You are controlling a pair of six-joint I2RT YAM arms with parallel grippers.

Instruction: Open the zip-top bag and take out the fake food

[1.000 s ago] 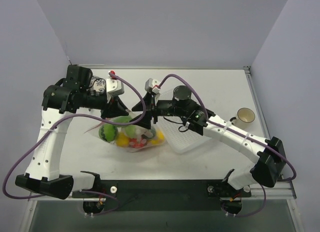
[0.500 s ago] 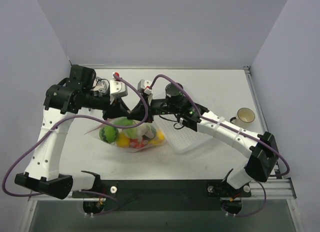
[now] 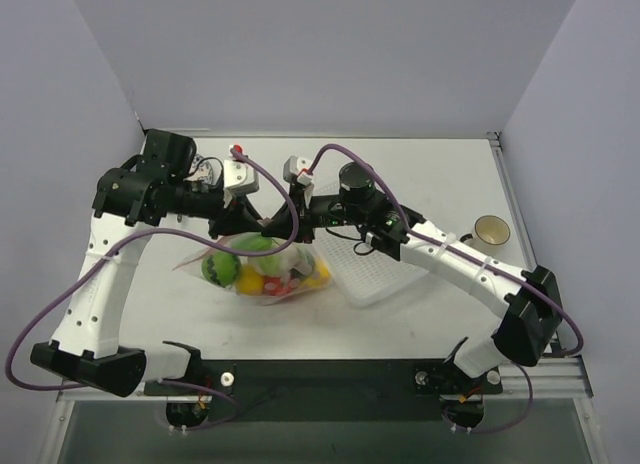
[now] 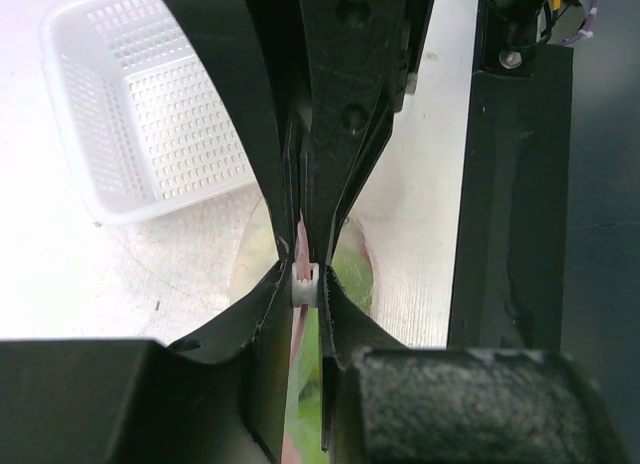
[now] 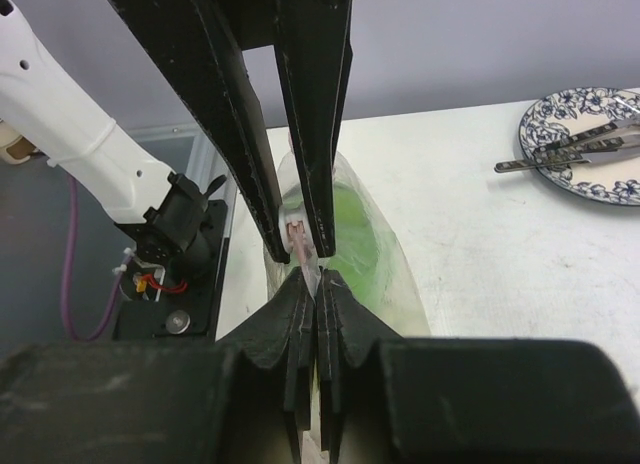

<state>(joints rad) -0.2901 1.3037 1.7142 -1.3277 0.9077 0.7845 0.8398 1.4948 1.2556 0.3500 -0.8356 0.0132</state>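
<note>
You can't see all of the zip-top bag's (image 3: 282,276) zip edge from above: left gripper (image 3: 255,224) and right gripper (image 3: 277,227) cover part of it.

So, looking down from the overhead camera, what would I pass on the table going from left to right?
zip-top bag holding the fake food → white mesh tray → cup

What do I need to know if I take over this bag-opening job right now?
Left gripper: shut on the zip-top bag, pinching its pink zip edge.
Right gripper: shut on the same top edge, nose to nose with the left one.
The bag sits between the arms, beside the white tray. The fake food is all inside it.
Done: both grippers have hold of the bag's top edge.
Left to do: pull the mouth apart, then take the food out.
</note>
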